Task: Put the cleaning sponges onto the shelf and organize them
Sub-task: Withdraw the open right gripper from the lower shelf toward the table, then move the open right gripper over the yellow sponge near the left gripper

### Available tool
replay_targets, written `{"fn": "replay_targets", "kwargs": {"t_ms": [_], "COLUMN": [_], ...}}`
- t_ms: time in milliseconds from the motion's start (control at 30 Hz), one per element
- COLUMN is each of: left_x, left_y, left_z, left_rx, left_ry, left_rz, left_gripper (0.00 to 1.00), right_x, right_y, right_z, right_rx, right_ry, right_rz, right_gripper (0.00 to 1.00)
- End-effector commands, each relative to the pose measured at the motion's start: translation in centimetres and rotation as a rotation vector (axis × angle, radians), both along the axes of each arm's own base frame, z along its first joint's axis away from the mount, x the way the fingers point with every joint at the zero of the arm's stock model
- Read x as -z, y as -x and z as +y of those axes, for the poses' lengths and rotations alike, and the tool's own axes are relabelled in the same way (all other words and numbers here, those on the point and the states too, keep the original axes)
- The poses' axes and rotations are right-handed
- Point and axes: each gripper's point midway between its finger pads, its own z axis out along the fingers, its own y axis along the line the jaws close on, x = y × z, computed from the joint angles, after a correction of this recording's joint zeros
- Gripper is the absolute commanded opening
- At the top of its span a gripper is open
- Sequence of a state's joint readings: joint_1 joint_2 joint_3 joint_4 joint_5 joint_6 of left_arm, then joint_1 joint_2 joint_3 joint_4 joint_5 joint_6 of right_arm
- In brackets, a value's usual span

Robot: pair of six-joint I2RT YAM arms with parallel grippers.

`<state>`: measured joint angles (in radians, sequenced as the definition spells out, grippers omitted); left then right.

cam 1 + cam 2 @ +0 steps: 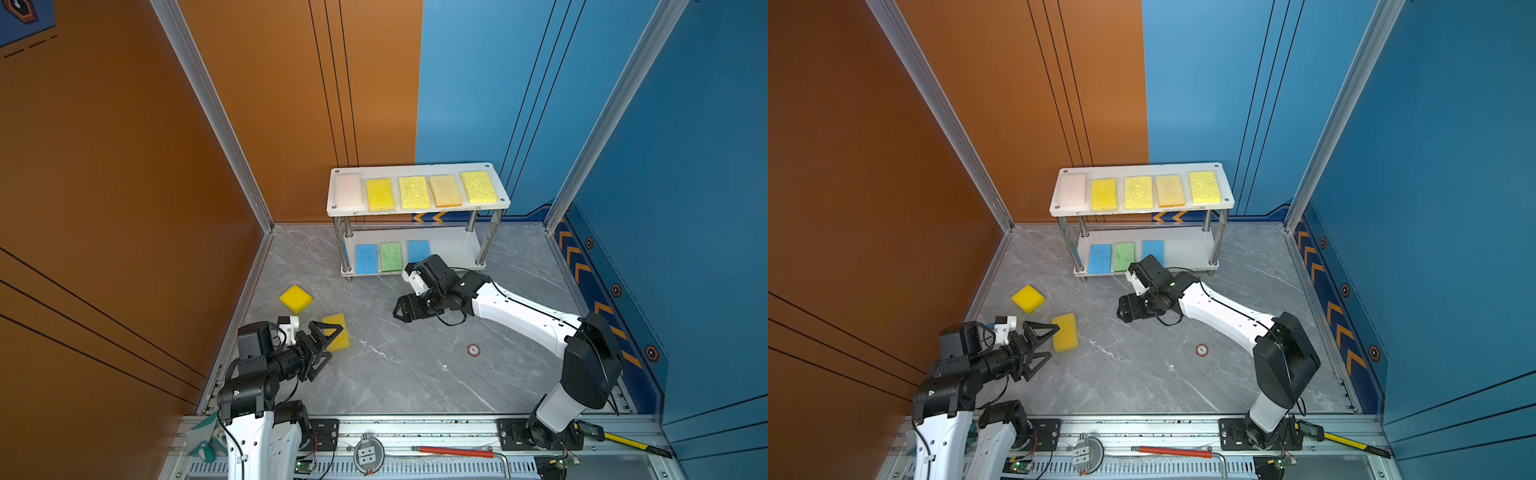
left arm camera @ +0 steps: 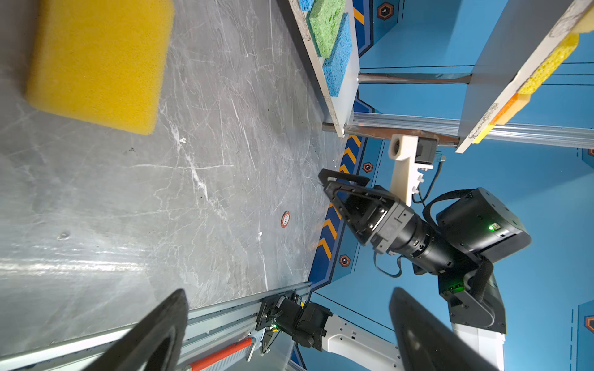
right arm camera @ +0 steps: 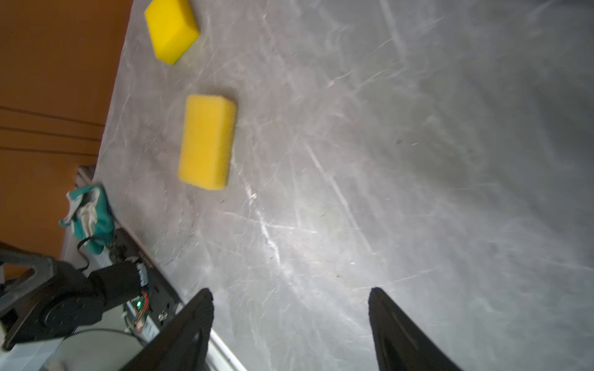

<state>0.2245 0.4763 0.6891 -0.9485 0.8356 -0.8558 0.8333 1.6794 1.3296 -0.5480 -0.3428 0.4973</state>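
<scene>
on the grey veined table [image 1: 415, 374] two yellow sponges lie loose: the near sponge [image 3: 207, 141] just ahead of the left gripper [image 1: 1054, 340], the far sponge [image 3: 170, 29] skewed, close to the orange wall [image 1: 124, 166]. eight more sit on the shelf [image 1: 415, 210]: a pale sponge [image 1: 348, 190] and four yellow ones in a row on the top board, and a blue sponge [image 1: 366, 258], a green sponge [image 1: 391, 257] and a second blue sponge [image 1: 418, 250] on the lower board, whose right half is bare.

the left gripper's fingers are spread wide with nothing between them; it is beside the near sponge, not around it. the right gripper [image 1: 397, 312] hangs just in front of the lower board, fingers apart and empty.

likely trouble: the table looks polished and slick, so a finger landing on the near sponge's edge would shove it rather than straddle it. both loose sponges are thick, fine-pored foam with rounded corners; a hard pinch would squash one, and it could spring crooked on release. the gap between the boards is low, so a thick block could catch the top board's edge or a shiny post [image 1: 487, 245], or knock the second blue sponge askew. the right arm is near that opening, so the arms could meet there. the top row's speckled yellow slabs look coarser and open-pored; the boards are smooth white.
</scene>
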Motion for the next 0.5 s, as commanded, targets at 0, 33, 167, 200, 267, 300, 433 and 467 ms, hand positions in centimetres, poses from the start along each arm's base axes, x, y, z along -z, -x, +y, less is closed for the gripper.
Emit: {"fn": "replay_targets", "kwargs": {"t_ms": [0,33,167,200,267,300,433,467], "left_x": [-0.9,-1.2,-2.2,-2.3,-2.5,-2.6,-2.9,-2.8], "left_y": [0.9,1.1,2.2,2.5,3.0,3.2,4.1,4.2], "left_z": [0.7,0.8,0.9,0.9,0.7,0.6,0.4,0.4], "left_rx": [-0.006,-0.007,0.011,0.017,0.027,0.030,0.029,0.031], "left_ry": [-0.100,-0.118,-0.183,-0.189,-0.189,-0.187,-0.186,-0.188], "left_rz": [-0.038,-0.045,-0.070,-0.068,-0.066,-0.065,-0.067,-0.063], "left_gripper": [0.98,0.98,0.98,0.98,0.98,0.98,0.98,0.98], "right_x": [0.2,0.4,2.1,2.5,3.4,3.9,5.3,6.4], "right_y": [3.3,3.7,5.0,5.2,5.4,5.4,4.8,4.7], "right_z": [4.0,4.9,8.7,9.6,10.9,11.5,13.2,13.6], "right_rx": [-0.043,-0.047,-0.070,-0.078,-0.087,-0.086,-0.081,-0.078], "right_ry": [-0.067,-0.074,-0.082,-0.077,-0.066,-0.059,-0.050,-0.035], "right_rz": [0.102,0.114,0.160,0.167,0.174,0.174,0.189,0.199], "right_gripper": [0.78,0.78,0.78,0.78,0.78,0.78,0.77,0.77]}}
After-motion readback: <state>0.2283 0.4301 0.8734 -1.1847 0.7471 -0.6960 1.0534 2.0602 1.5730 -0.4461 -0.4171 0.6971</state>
